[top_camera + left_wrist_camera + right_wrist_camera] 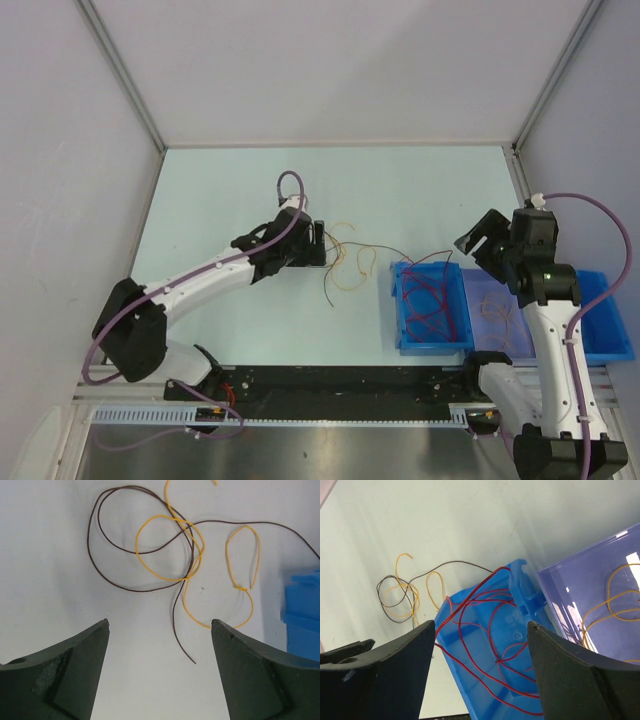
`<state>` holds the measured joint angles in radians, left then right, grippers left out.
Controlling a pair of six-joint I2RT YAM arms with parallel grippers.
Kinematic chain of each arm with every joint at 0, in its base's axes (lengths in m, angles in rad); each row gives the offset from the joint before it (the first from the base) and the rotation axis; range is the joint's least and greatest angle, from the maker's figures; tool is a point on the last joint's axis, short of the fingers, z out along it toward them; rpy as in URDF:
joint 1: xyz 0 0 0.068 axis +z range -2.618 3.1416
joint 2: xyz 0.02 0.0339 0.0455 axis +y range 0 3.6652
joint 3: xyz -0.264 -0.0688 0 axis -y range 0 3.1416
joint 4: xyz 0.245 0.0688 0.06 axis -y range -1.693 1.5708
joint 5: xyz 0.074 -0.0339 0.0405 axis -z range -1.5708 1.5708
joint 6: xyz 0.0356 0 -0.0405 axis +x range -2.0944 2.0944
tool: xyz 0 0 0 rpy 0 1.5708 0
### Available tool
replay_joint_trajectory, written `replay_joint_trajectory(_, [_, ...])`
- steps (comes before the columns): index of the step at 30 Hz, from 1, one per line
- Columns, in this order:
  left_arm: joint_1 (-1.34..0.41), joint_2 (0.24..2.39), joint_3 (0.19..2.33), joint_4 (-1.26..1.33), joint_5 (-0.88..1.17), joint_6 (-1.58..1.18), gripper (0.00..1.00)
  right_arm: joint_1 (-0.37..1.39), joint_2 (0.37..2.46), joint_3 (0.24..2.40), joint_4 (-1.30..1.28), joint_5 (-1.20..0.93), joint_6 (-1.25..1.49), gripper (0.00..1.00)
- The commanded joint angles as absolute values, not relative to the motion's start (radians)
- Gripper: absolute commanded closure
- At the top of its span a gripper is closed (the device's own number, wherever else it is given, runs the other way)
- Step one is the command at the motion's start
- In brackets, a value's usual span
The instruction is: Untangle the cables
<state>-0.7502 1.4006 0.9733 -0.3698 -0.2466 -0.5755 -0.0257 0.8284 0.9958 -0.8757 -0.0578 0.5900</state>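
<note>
The left gripper (160, 625) and right gripper (481, 627) gape empty — the left should take the brown wire (89, 540) by its free tail.

The left gripper (159, 627) hangs above the table (45, 580), jaws wide apart and empty. Ahead, a dark brown cable (89, 535) loops through a yellow cable (241, 587). A blue bin (302, 610) shows at right.

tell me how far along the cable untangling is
Done: red cables lie in the blue bin, some orange cables in the purple bin. In hand: nothing; the left gripper and right gripper are both open and empty. Left: a brown cable and yellow cable lie crossed on the table.
</note>
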Motion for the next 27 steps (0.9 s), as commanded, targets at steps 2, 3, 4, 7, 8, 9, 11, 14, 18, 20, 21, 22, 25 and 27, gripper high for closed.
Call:
replay_joint_trajectory(2, [-0.704, 1.465, 0.953, -0.243, -0.117, -0.634, 0.14, -0.014, 0.845, 1.035, -0.824, -0.043, 0.568, 0.22])
replay_joint_trajectory(3, [-0.698, 1.488, 0.954, -0.235, -0.106, -0.634, 0.15, -0.014, 0.85, 1.035, -0.819, -0.043, 0.568, 0.22])
replay_joint_trajectory(4, [-0.695, 1.5, 0.954, -0.229, -0.086, -0.641, 0.17, -0.012, 0.854, 1.035, -0.819, -0.044, 0.568, 0.22])
replay_joint_trajectory(7, [-0.683, 1.537, 0.954, -0.198, -0.063, -0.65, 0.22, -0.011, 0.861, 1.035, -0.818, -0.044, 0.561, 0.22])
replay_joint_trajectory(8, [-0.683, 1.545, 0.954, -0.186, -0.058, -0.652, 0.23, -0.011, 0.864, 1.035, -0.818, -0.043, 0.561, 0.22])
replay_joint_trajectory(9, [-0.681, 1.555, 0.957, -0.187, -0.06, -0.655, 0.24, -0.011, 0.864, 1.035, -0.821, -0.038, 0.557, 0.22])
replay_joint_trajectory(11, [-0.681, 1.58, 0.96, -0.186, -0.058, -0.666, 0.25, -0.011, 0.865, 1.035, -0.821, -0.037, 0.552, 0.23])
replay_joint_trajectory(14, [-0.677, 1.609, 0.962, -0.172, -0.049, -0.68, 0.29, -0.009, 0.865, 1.035, -0.819, -0.032, 0.548, 0.23])
replay_joint_trajectory(18, [-0.676, 1.643, 0.972, -0.164, -0.055, -0.696, 0.32, -0.009, 0.87, 1.035, -0.815, -0.035, 0.542, 0.22])
replay_joint_trajectory(20, [-0.673, 1.657, 0.976, -0.153, -0.058, -0.699, 0.33, -0.009, 0.87, 1.035, -0.811, -0.037, 0.538, 0.22])
replay_joint_trajectory(21, [-0.673, 1.66, 0.98, -0.152, -0.064, -0.704, 0.34, -0.009, 0.871, 1.035, -0.81, -0.037, 0.537, 0.22])
replay_joint_trajectory(22, [-0.675, 1.664, 0.983, -0.155, -0.066, -0.706, 0.35, -0.009, 0.873, 1.035, -0.808, -0.037, 0.532, 0.22])
replay_joint_trajectory(25, [-0.673, 1.687, 0.996, -0.143, -0.068, -0.712, 0.38, -0.011, 0.874, 1.035, -0.808, -0.038, 0.526, 0.22])
replay_joint_trajectory(27, [-0.672, 1.7, 1.0, -0.135, -0.069, -0.715, 0.4, -0.009, 0.879, 1.035, -0.808, -0.037, 0.522, 0.22])
